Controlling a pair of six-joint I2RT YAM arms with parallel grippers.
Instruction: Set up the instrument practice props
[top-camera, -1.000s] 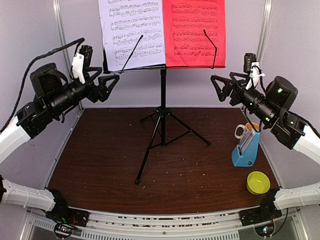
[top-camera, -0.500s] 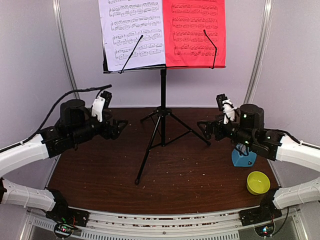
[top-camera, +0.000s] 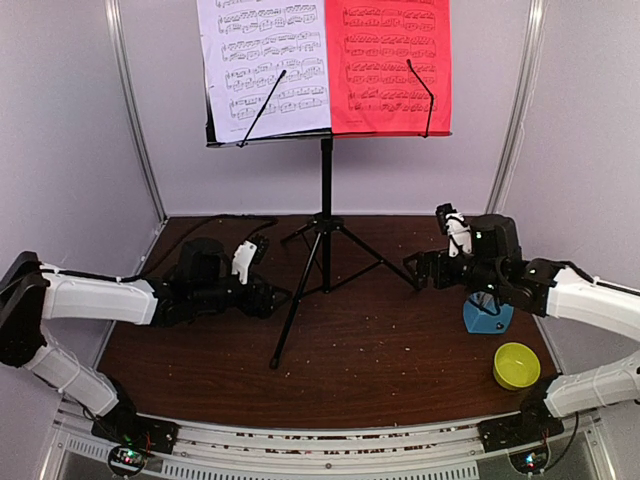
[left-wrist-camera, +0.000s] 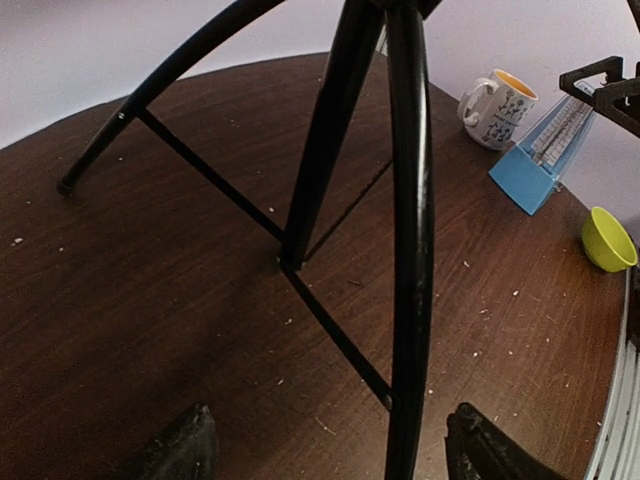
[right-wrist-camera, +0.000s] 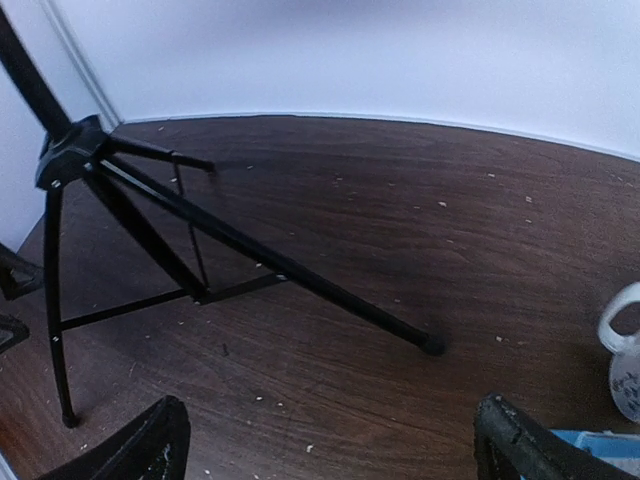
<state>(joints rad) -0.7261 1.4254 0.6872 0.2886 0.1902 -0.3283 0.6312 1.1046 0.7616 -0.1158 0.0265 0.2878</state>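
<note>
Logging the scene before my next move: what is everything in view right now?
music stand: 1, black, table centre, tripod legs spread
white sheet: 1, white, left half of the stand's desk
red sheet: 1, red, right half of the stand's desk
metronome: 1, blue, table's right side
mug: 1, white, beside the metronome
bowl: 1, yellow, near-right corner
table: 1, dark brown
left fingers: 2, black, open, low by the front leg
right fingers: 2, black, open, low by the right leg

Upright stand (top-camera: 326, 180) bears white sheet (top-camera: 262, 60), red sheet (top-camera: 388, 60); metronome (left-wrist-camera: 522, 180) at right.
</note>
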